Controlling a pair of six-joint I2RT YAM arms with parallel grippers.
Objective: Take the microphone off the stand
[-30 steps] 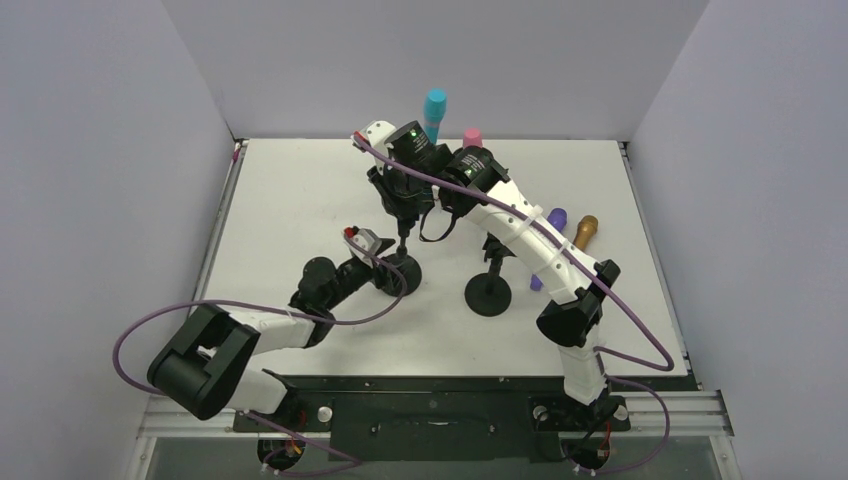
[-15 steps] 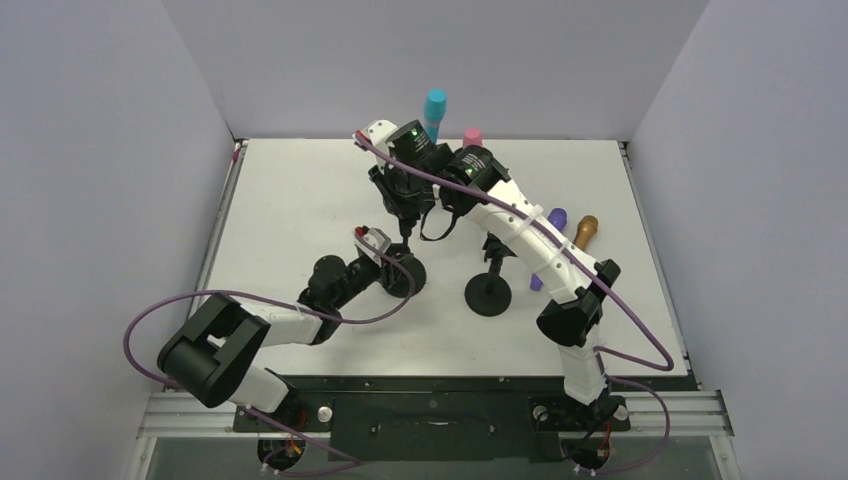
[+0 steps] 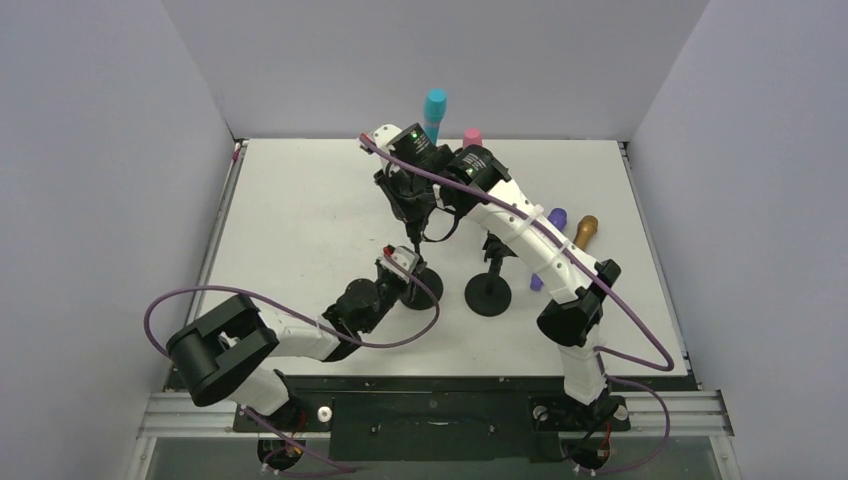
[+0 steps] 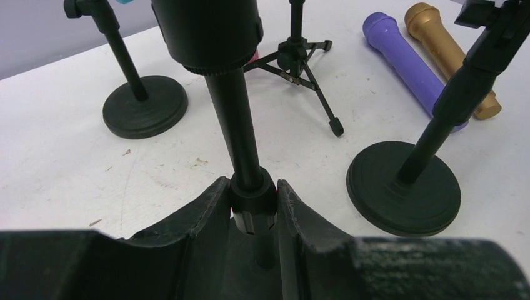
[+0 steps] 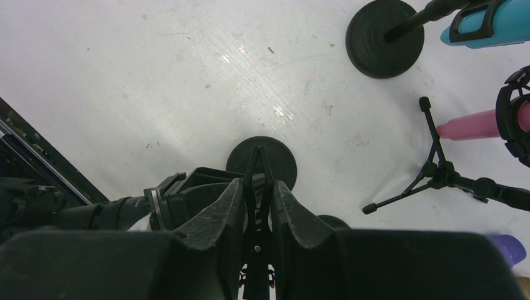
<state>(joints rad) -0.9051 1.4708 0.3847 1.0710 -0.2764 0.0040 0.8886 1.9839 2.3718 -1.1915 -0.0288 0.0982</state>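
Black stand pole (image 4: 234, 119) sits clamped inside left end effector (image 4: 253, 187).

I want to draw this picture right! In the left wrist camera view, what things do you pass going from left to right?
Round black stand base → stand pole → tripod stand → purple microphone → gold microphone.

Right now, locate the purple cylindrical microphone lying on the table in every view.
Top external: the purple cylindrical microphone sits right of centre, partly under the right arm.
Left wrist: the microphone is upper right, beside the gold microphone.
Right wrist: only one end shows, bottom-right corner.
Shared landmark: the black round-based stand clamped by the left gripper.
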